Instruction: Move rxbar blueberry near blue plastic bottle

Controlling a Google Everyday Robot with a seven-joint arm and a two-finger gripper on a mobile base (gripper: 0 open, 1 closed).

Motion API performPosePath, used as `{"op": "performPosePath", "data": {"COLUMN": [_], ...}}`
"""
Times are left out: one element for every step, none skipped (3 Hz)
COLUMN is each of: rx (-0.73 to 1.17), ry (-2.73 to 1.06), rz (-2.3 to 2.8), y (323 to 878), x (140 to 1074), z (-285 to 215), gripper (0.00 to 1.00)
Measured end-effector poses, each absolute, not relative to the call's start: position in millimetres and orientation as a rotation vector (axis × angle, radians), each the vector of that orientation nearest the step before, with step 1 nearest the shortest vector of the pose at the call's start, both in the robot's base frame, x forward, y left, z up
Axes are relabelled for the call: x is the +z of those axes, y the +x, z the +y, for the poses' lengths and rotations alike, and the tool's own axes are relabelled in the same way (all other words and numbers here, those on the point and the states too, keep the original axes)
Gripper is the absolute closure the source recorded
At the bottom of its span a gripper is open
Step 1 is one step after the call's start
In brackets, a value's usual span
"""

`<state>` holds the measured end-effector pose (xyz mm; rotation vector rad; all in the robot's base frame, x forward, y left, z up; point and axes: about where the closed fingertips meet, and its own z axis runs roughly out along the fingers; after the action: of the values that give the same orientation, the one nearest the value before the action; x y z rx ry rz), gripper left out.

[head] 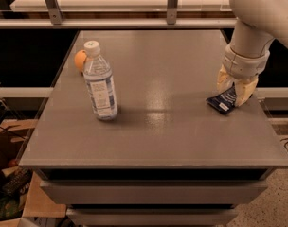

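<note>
The rxbar blueberry (222, 101) is a dark navy bar with a white patch, lying on the right side of the grey table (167, 122). My gripper (234, 86) reaches down from the white arm, and its cream fingers (245, 91) are closed on the bar's far end. The bar still rests on the table. The blue plastic bottle (101, 83) stands upright on the left side, clear with a white cap and a blue-and-white label. It is far to the left of the bar.
A small orange fruit (80, 60) sits just behind the bottle near the table's left edge. A metal rail (134, 23) runs along the back. Cardboard boxes and clutter (11, 183) lie on the floor at the left.
</note>
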<state>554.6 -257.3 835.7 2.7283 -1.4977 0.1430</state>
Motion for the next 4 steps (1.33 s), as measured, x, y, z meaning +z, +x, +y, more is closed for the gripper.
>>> {"op": "performPosePath", "data": {"rx": [0.192, 0.263, 0.263, 0.272], "ry": [2.773, 2.816, 2.817, 2.879], "rz": [-1.469, -1.450, -1.448, -1.348], "y": [571, 584, 584, 580], "x": [847, 870, 870, 869], "z": [-245, -233, -233, -211], "gripper": [1.00, 1.00, 1.00, 1.00]}}
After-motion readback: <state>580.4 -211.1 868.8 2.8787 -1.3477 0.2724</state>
